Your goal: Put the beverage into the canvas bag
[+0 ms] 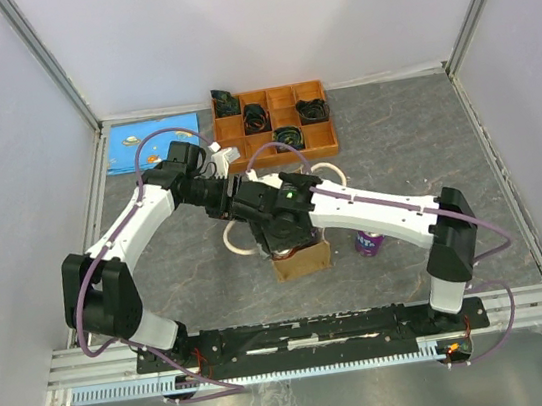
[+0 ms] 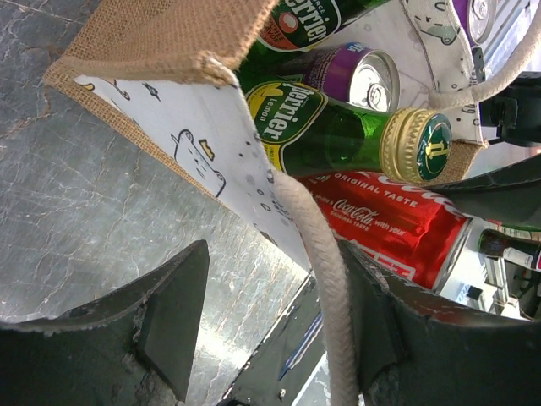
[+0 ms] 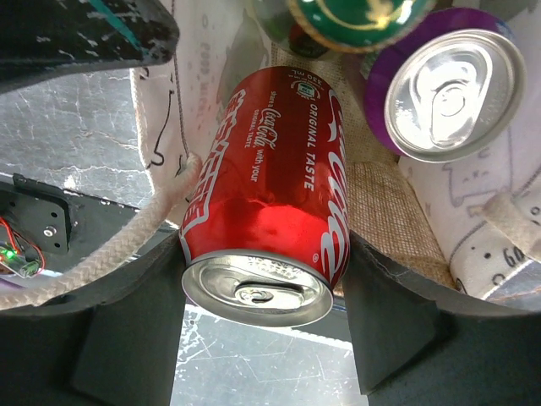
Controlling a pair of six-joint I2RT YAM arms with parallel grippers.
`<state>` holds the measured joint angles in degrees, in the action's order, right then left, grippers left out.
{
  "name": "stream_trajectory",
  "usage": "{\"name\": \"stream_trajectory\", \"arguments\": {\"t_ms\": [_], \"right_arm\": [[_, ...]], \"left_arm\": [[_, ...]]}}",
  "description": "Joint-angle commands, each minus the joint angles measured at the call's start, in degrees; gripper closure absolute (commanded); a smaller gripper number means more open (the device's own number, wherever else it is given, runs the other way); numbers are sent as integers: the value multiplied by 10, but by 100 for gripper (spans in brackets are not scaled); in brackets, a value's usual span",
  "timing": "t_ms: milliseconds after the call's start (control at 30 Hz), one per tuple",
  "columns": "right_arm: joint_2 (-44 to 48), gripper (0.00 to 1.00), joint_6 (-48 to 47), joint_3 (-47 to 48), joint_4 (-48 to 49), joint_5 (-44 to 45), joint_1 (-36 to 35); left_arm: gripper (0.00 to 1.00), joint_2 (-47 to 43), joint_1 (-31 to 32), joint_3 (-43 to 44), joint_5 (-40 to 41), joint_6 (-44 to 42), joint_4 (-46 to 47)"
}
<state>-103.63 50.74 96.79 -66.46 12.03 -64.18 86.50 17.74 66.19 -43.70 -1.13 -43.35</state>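
Observation:
The canvas bag (image 1: 304,259) stands on the table in front of both arms, tan burlap with a white printed lining (image 2: 194,127). My right gripper (image 3: 262,279) is shut on a red Coca-Cola can (image 3: 270,186), holding it lying sideways in the bag's mouth, top toward the camera. The can also shows in the left wrist view (image 2: 397,224). My left gripper (image 2: 275,288) is open at the bag's rim, with a cream rope handle (image 2: 325,279) running between its fingers against the right one. In the top view both grippers (image 1: 241,202) (image 1: 281,237) crowd over the bag.
Inside the bag lie green Perrier bottles (image 2: 330,131) and a purple can (image 3: 452,85). Another purple can (image 1: 368,242) stands on the table right of the bag. An orange compartment tray (image 1: 275,122) and a blue card (image 1: 142,145) lie at the back.

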Motion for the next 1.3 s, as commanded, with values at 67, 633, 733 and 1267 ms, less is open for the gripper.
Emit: {"name": "stream_trajectory", "arguments": {"t_ms": [67,633,733,1267], "right_arm": [[56,100,34,-16,13,67,11],[79,100,68,-23,37,87,30],[87,100,69,-15,33,96,36],[32,100,48,-21,67,39,46]], "left_arm": [[32,-31,2,21,-32,-61,-23],[37,-77,2,1,-52,-185,-141],[39,-74,2,11,-62,-230,-179],[39,-76,2,6,-65,-272,-209]]}}
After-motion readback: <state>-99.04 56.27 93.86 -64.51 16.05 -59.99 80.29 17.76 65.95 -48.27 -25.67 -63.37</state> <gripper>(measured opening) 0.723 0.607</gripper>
